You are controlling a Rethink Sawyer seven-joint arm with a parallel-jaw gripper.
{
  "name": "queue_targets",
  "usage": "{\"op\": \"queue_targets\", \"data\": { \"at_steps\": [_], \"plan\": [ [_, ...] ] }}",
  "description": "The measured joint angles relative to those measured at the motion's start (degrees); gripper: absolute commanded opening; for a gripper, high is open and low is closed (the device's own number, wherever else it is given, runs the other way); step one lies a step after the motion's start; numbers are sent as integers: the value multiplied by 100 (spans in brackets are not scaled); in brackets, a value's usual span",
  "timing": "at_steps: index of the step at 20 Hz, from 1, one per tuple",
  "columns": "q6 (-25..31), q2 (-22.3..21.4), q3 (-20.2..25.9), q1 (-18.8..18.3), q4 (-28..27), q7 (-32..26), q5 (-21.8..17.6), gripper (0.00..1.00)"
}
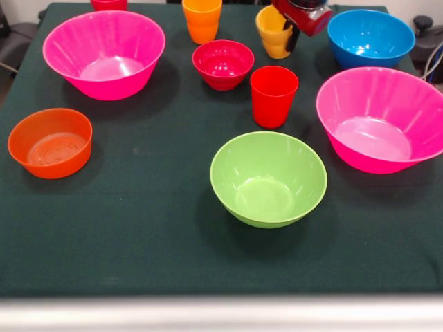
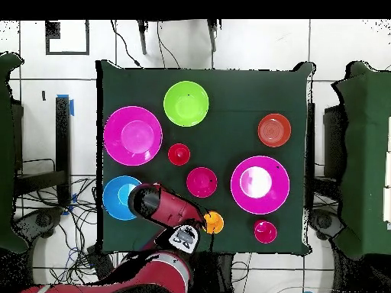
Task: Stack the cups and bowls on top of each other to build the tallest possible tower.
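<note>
Lime-green bowl (image 1: 268, 178) sitting nearest, empty, red cup (image 1: 273, 96) standing upright behind it, orange bowl (image 1: 50, 142) and pink bowls (image 1: 104, 54) lying empty and apart — nothing stacked, gripper (image 1: 294, 31) hanging at the tilted yellow cup (image 1: 273, 32) — jaws closed.

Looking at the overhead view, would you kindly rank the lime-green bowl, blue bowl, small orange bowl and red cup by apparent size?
1. Lime-green bowl; the blue bowl looks similar, but the arm partly covers it, so I won't rank those two.
2. Small orange bowl
3. Red cup
</note>
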Motion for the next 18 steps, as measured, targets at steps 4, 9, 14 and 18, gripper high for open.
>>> {"op": "queue_targets", "data": {
  "at_steps": [4, 9, 14, 18],
  "plan": [
    [-1, 3, -35, 86, -22, 0, 0, 0],
    [3, -4, -34, 130, -88, 0, 0, 0],
    [202, -154, -49, 81, -117, 0, -1, 0],
    [594, -376, -109, -52, -174, 0, -15, 0]
  ]
}}
